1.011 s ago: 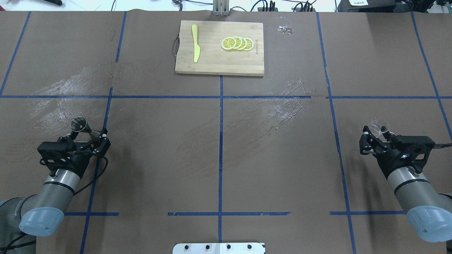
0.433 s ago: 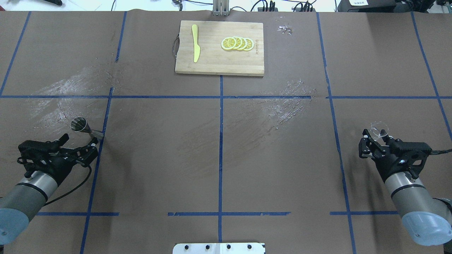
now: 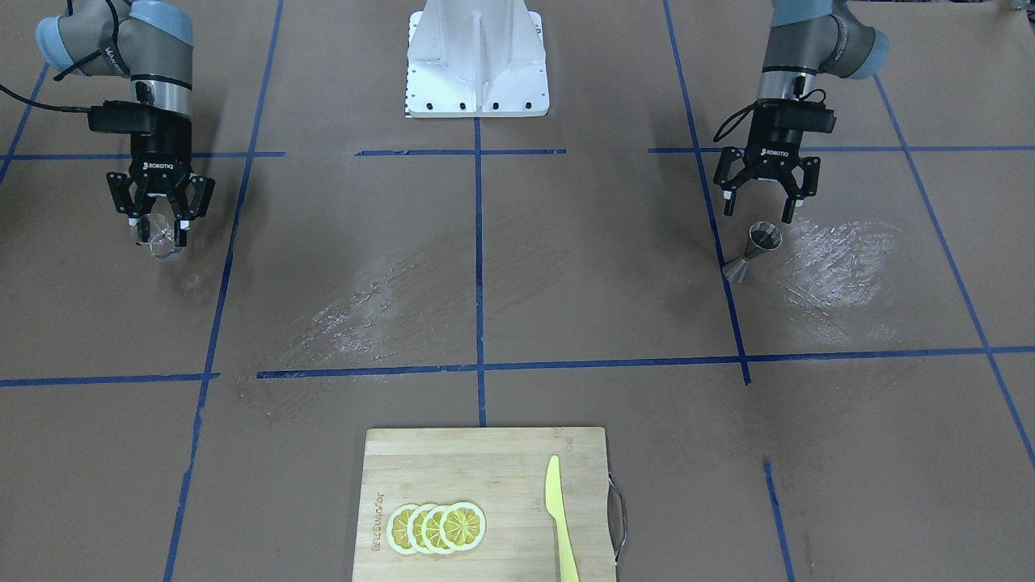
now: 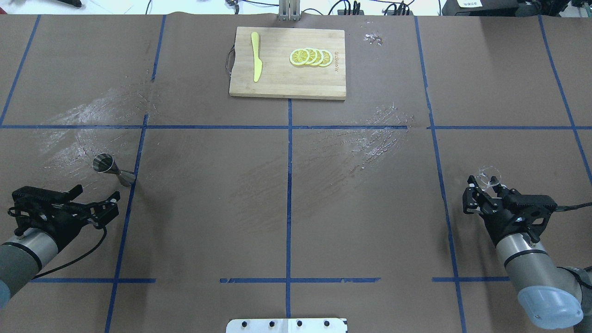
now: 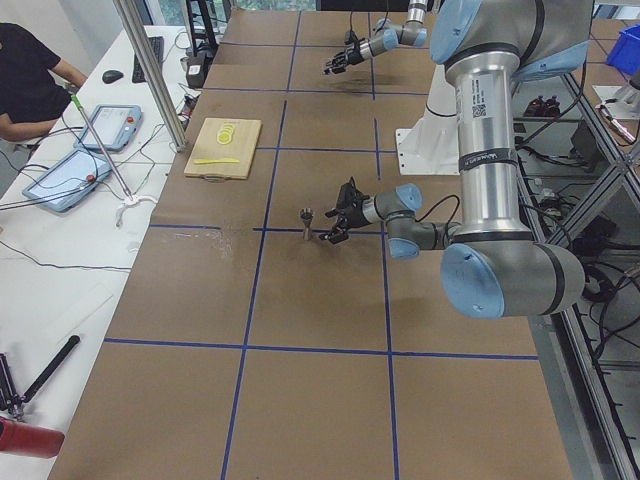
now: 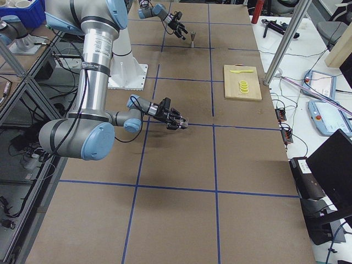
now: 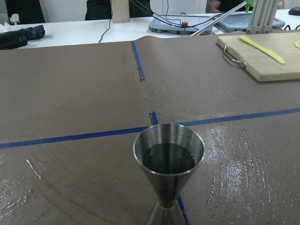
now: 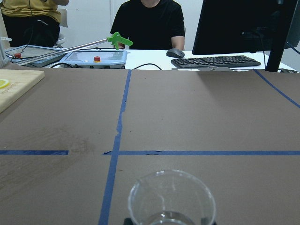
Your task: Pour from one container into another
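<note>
At near left of table, we found left gripper (image 4: 96, 195) spread wide, empty, just back from jigger (image 4: 109, 168). Jigger stood upright on table (image 4: 208, 194), released, dark liquid inside. At near right, right gripper (image 3: 160, 222) clamped around clear glass (image 8: 171, 201), which looked almost empty. Far back: cutting board (image 4: 286, 81) with lemon slices (image 4: 311, 57) and yellow knife (image 4: 255, 55). We judged jigger already set down, left gripper backing away. Next move called for drawing left gripper further back from jigger, no tilt. Glass sat well apart.

Wooden cutting board (image 4: 286, 85) sits at the table's (image 4: 208, 208) far edge, four lemon slices (image 4: 310, 57) fanned across it, yellow knife (image 4: 255, 56) lying well apart from them. Blue tape (image 4: 289, 185) grids the table.
</note>
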Controlling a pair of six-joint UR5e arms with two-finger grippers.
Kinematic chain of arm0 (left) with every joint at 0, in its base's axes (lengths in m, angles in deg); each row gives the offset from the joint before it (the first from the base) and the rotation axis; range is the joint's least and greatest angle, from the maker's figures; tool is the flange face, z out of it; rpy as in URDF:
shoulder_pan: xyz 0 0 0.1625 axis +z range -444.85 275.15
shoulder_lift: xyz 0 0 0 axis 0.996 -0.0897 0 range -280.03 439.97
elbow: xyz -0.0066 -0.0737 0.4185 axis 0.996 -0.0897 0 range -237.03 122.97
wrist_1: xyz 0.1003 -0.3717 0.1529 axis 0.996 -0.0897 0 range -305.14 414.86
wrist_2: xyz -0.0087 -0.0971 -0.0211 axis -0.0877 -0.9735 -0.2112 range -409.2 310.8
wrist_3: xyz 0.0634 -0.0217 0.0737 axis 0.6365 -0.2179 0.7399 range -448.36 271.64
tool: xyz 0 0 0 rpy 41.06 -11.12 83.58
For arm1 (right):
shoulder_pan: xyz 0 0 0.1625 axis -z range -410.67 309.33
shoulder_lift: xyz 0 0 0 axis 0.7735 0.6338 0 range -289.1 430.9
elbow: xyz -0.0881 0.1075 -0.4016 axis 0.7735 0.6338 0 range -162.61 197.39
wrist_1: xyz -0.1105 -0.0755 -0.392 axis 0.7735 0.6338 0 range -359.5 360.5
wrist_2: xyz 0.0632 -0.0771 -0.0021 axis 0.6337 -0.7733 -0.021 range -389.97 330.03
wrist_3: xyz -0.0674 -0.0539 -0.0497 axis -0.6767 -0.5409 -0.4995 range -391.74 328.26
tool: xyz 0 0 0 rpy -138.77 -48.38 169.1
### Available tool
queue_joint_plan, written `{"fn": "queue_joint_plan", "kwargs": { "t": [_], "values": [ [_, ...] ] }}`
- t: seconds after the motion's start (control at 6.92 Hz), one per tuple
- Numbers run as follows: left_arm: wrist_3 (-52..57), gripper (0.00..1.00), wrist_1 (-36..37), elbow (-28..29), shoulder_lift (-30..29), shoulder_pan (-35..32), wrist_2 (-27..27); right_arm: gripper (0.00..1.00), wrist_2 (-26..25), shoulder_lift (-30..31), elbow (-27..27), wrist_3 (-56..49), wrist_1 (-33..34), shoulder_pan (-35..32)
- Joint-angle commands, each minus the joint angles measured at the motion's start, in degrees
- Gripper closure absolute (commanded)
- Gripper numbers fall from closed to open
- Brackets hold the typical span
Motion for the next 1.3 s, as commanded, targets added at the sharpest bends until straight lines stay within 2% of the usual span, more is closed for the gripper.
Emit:
{"fn": "queue_joint_plan", "kwargs": {
  "t": [0.0, 0.43, 0.58, 0.72, 0.87, 1.01, 1.16],
  "values": [
    [0.05, 0.00, 0.03, -2.35, 1.80, 0.07, -4.40, 1.00, -2.20, -3.68, 4.59, 0.15, -0.07, 1.60],
    [0.05, 0.00, 0.03, -2.97, 1.88, 0.07, -5.21, 0.99, -3.10, -3.96, 6.71, 0.24, -0.16, 2.40],
    [0.14, 0.00, 0.03, -4.10, 2.23, -0.02, -6.86, 0.86, -3.01, -3.96, 7.33, 0.24, -0.16, 2.40],
    [2.66, 0.00, 1.25, -8.11, 3.80, -0.10, -10.27, 0.64, -3.01, -3.96, 7.60, 0.33, -0.16, 2.40],
    [3.82, 0.00, 3.53, -11.63, 5.64, -0.37, -12.48, 0.51, -3.01, -3.96, 7.60, 1.81, -0.16, 2.40],
    [3.83, 0.00, 3.72, -11.93, 5.84, -0.46, -13.20, 0.31, -3.01, -3.96, 7.52, 2.17, -0.16, 2.40],
    [3.83, 0.00, 3.72, -11.93, 5.84, -0.46, -13.21, 0.04, -3.10, -3.96, 7.52, 2.17, -0.16, 2.40]
  ]
}}
